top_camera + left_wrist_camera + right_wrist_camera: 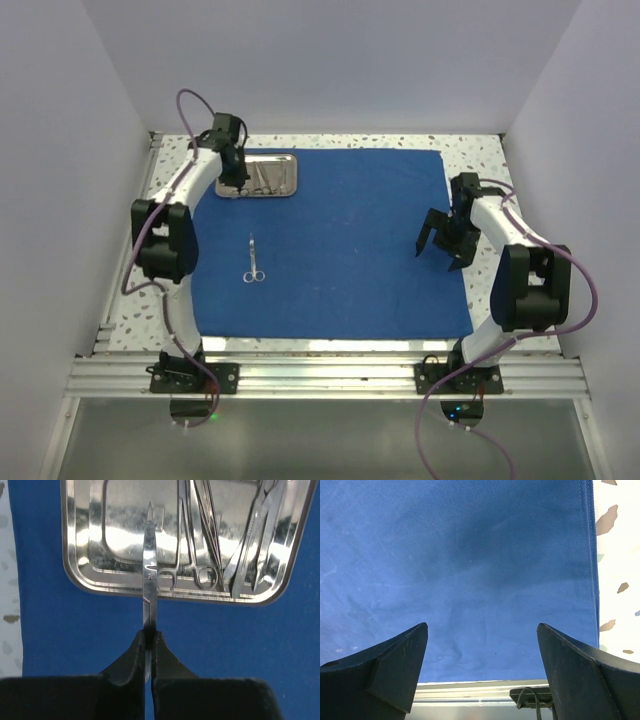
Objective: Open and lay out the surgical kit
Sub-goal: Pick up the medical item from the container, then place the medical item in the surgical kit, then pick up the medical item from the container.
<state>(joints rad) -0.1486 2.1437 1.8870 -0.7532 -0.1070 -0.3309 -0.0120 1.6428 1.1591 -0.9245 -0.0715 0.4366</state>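
1. We see the blue cloth (350,240) spread flat as a large sheet over most of the speckled table (480,150).
2. The steel tray (290,160) sits on the cloth's far left corner, its long side running left to right.
3. One pair of scissors (253,262) lies on the cloth nearer than the tray and well apart from it, points toward the far side and finger rings toward us.
4. In the left wrist view the tray (75,540) holds ring-handled forceps (181,535) near its middle and, to their right, flat pieces that we take for tweezers (257,530). The glare makes them hard to separate.
5. The left gripper (236,178) hangs over the tray's near left edge.
6. Its jaws are closed almost together (149,635) on a thin steel instrument (149,555). The pointed tip of that instrument reaches out over the tray floor, and we see it edge-on, so we cannot tell which tool it is.
7. The right gripper (441,245) hovers above the cloth's right edge, well away from the tray.
8. Its jaws stand wide apart (481,625) with nothing between them, only bare cloth below.
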